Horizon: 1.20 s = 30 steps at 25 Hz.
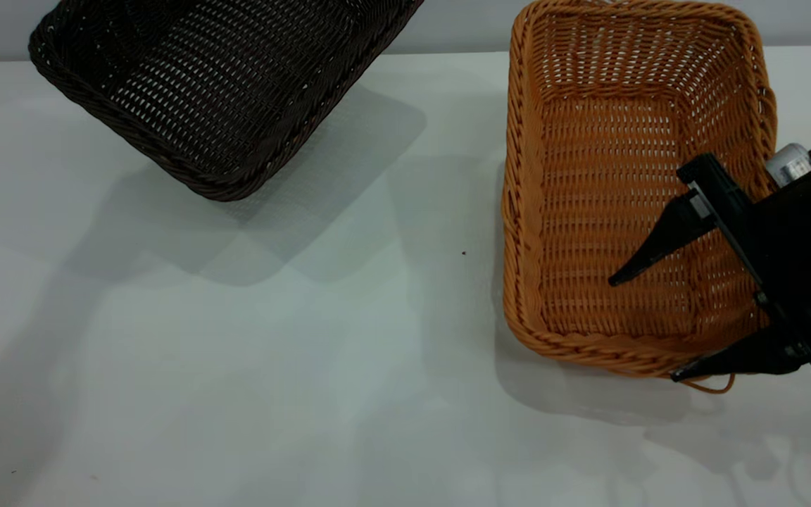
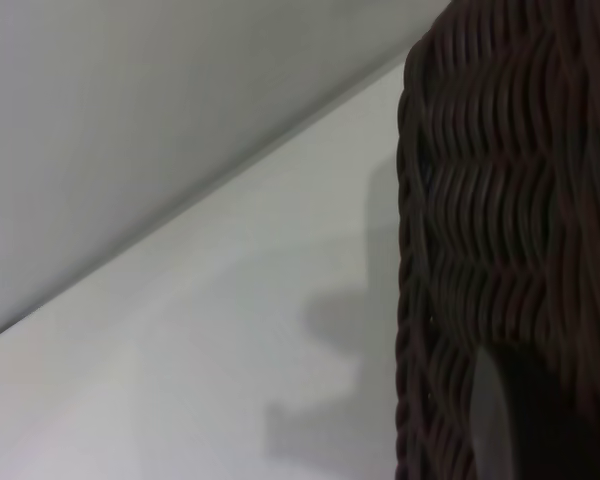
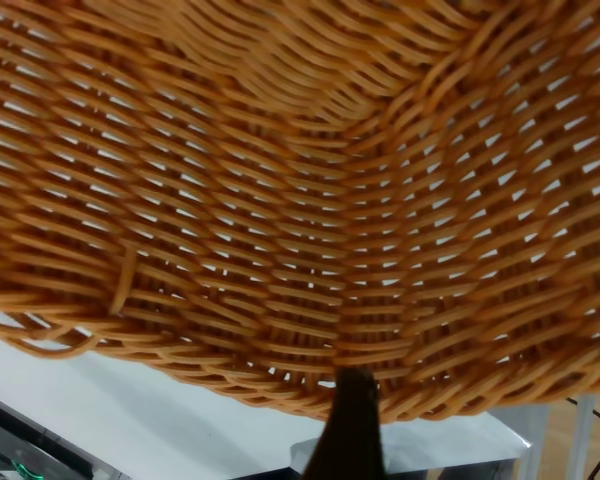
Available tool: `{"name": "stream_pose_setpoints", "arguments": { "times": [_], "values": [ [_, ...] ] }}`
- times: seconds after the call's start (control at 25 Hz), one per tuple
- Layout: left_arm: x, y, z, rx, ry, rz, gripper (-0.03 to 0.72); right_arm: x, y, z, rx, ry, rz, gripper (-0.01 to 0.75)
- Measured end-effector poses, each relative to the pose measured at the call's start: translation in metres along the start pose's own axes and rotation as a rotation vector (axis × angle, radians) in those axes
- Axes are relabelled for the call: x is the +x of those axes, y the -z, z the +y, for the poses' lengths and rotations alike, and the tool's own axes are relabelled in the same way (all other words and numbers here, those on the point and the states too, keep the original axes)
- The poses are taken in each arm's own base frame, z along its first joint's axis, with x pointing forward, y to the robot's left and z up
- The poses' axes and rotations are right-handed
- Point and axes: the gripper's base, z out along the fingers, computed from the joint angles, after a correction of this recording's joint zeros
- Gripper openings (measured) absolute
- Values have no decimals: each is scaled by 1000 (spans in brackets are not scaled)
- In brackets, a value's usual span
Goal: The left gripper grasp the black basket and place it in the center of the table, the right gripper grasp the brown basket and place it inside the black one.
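Observation:
The black basket (image 1: pixel 222 84) hangs tilted above the table (image 1: pixel 293 394) at the far left, its shadow beneath it. The left gripper is out of the exterior view; in the left wrist view one of its fingers (image 2: pixel 492 420) lies against the black basket's weave (image 2: pixel 500 200), gripping it. The brown basket (image 1: pixel 631 176) rests on the table at the right. My right gripper (image 1: pixel 648 327) is open and straddles the basket's near wall at its right corner, one finger inside and one outside. The right wrist view shows one finger (image 3: pixel 352 420) against the brown weave (image 3: pixel 300 200).
A loose strand loop (image 1: pixel 712 386) sticks out under the brown basket's near right corner. A small dark speck (image 1: pixel 463 253) lies on the table between the baskets. Bare tabletop spreads across the middle and the front.

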Motion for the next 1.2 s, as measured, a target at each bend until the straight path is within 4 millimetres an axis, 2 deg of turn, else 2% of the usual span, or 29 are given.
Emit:
{"name": "stream_pose_setpoints", "arguments": {
  "times": [0.12,0.36,0.56,0.72,0.96,1.2],
  "values": [
    [0,0,0,0,0,0,76,2,1,7,-31,28,39,591],
    [0,0,0,1,0,2,76,6,6,34,-159,111,168,591],
    [1,0,0,3,0,6,76,13,8,36,-176,140,252,591],
    [1,0,0,4,0,7,76,18,8,31,-119,150,302,591],
    [1,0,0,5,1,8,76,22,-6,27,-10,168,213,591],
    [1,0,-1,6,3,7,76,9,-14,21,64,164,49,591]
  ]
}}
